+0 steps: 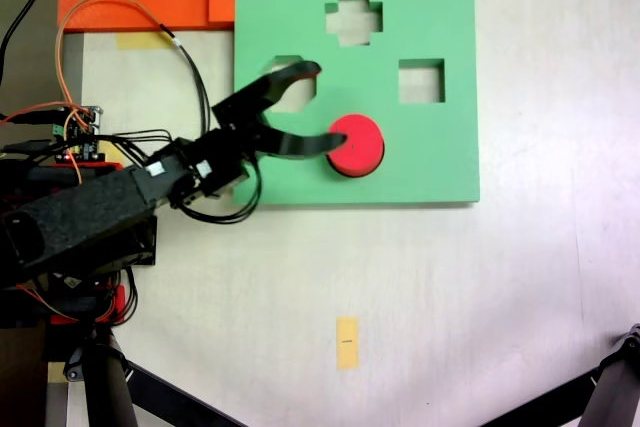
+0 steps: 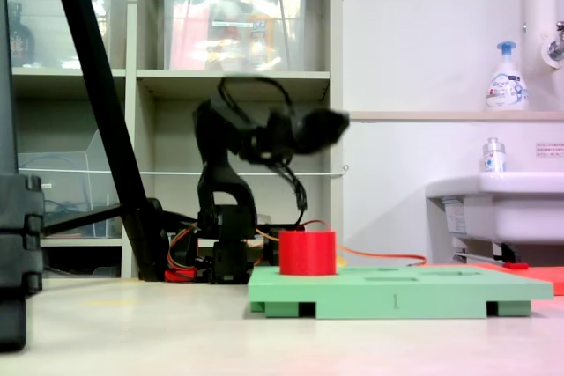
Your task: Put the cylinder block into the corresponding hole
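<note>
Short bright red foam cylinder block (image 1: 357, 144) standing upright on the green square foam board (image 1: 440, 162), at the site of its round cutout, the corresponding hole, which the block fully covers; in the second exterior view most of the block's (image 2: 307, 253) height rises above the board's (image 2: 397, 292) top face, so how deep it sits cannot be told. The black gripper (image 1: 315, 105) hangs above the board, clear of the block, fingers spread wide and holding nothing; in the second exterior view it (image 2: 308, 129) is blurred, well above the block. On the board, the octagonal cutout (image 1: 285, 82) lies partly under the upper finger; the cross-shaped cutout (image 1: 354, 18) and the square cutout (image 1: 421, 81) are empty. Risk, as a judgement: if the block merely rests on the hole's rim, it may tilt or remain proud; a low sweep of the lower finger (image 1: 300, 144), which overlaps the block's edge from above, could knock it off.
</note>
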Tool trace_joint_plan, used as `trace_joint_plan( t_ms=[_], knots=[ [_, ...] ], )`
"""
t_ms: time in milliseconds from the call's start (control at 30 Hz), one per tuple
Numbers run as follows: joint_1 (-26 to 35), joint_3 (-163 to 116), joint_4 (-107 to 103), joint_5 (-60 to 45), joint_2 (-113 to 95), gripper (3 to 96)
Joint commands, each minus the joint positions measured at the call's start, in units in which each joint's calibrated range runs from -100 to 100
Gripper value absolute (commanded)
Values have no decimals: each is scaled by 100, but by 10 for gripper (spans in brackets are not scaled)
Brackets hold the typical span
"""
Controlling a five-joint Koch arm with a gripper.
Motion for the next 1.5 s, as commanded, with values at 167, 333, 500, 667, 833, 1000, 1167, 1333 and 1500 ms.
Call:
trace_joint_plan(
  t_ms=[167, 333, 500, 667, 833, 1000, 1167, 1333, 1500],
  knots=[
    [-278, 1874, -3527, -860, -1491, 491],
    [-1084, 2662, -4779, -1949, -1491, 505],
    [-1792, 1735, -4721, -3775, -1491, 478],
    [-1988, -299, -4480, -4366, -1491, 466],
    [-1988, -2742, -4268, -4635, -1491, 497],
    [-1700, -4576, -2266, -4713, -1491, 498],
    [-1705, -4576, -3758, -4772, -1491, 477],
    [-1695, -4576, -3720, -4723, -1491, 473],
    [-1695, -4576, -3594, -4723, -1491, 495]
  ],
)
